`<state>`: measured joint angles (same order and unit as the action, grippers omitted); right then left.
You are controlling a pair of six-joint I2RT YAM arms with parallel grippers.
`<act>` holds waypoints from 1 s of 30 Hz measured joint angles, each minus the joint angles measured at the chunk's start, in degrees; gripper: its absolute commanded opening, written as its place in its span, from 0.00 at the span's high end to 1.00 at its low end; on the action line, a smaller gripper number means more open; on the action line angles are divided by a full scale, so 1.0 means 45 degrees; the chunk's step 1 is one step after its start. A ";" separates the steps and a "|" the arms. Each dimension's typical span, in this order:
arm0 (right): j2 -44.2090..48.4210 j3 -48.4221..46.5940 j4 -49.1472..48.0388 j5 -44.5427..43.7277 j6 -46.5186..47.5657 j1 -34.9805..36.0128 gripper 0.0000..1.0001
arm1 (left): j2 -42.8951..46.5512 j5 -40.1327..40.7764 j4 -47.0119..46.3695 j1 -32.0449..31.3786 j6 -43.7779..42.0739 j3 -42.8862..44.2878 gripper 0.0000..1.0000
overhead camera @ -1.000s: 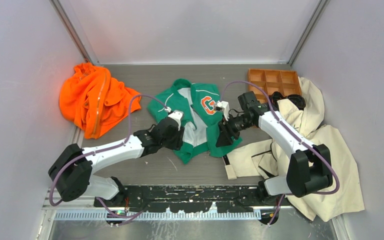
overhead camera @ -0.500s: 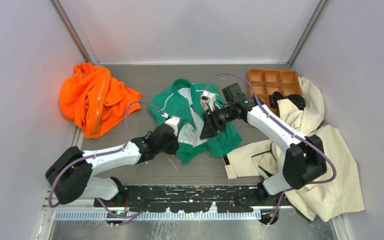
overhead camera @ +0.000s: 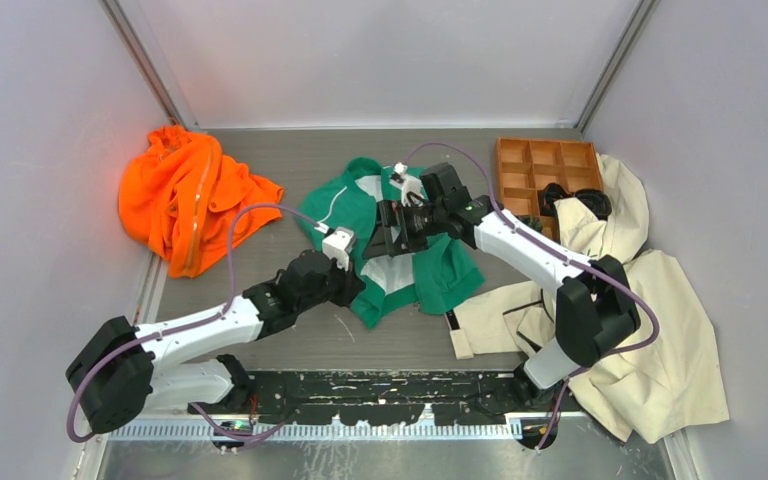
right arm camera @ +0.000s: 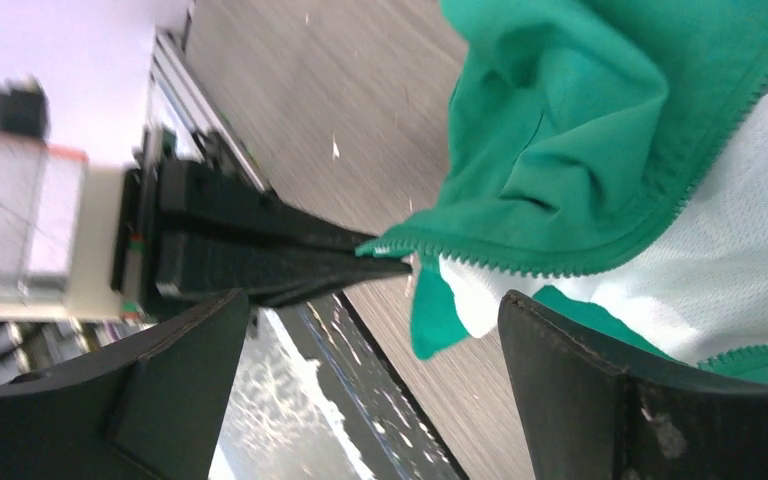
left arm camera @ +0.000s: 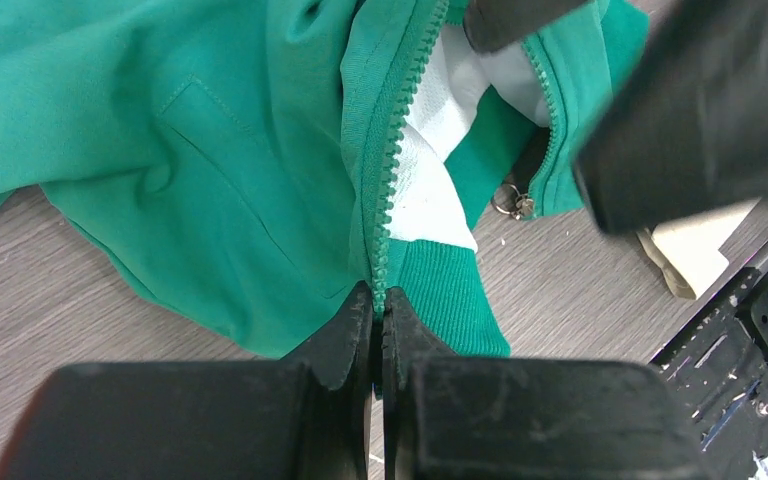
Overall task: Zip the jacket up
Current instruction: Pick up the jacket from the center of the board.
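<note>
The green jacket (overhead camera: 442, 278) lies open at mid-table with its pale lining (left arm camera: 432, 190) showing. My left gripper (left arm camera: 378, 305) is shut on the bottom end of one zipper edge (left arm camera: 390, 165), at the ribbed hem. In the top view this gripper (overhead camera: 357, 290) sits at the jacket's near left corner. The metal zipper slider (left arm camera: 513, 203) hangs on the other front edge. My right gripper (overhead camera: 392, 240) hovers over the jacket's middle, wide open and holding nothing. In its wrist view its fingers (right arm camera: 180, 385) frame the jacket (right arm camera: 580, 130) and the left gripper's pinched tip.
A bright orange garment (overhead camera: 195, 200) is heaped at the back left. A cream coat (overhead camera: 650, 330) sprawls along the right side. An orange compartment tray (overhead camera: 545, 163) stands at the back right, with a black object (overhead camera: 572, 200) beside it.
My left gripper has closed on the zipper's bottom end and risen a little. The right arm has swung left over the jacket, and its jaws have opened wide.
</note>
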<state>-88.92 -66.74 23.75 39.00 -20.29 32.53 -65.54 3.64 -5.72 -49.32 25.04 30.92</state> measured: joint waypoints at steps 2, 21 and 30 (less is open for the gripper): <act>-0.0010 0.0000 -0.0515 -0.0413 -0.1161 0.0024 0.00 | 0.0000 -0.0092 -0.0019 0.0000 0.0000 -0.0078 1.00; -0.0962 0.0238 -0.0738 -0.3774 -0.5911 0.1909 0.36 | 0.0034 -0.0942 0.0189 -0.0044 0.0185 0.0010 0.99; -0.1350 0.0228 -0.0505 -0.4318 -0.5916 0.2011 0.72 | 0.0262 -0.1447 0.0860 -0.0136 0.0359 0.0457 0.90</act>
<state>-95.00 -65.71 21.47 19.57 -46.92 41.58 -64.36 -2.87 -1.85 -49.93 26.65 32.97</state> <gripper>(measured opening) 0.372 0.062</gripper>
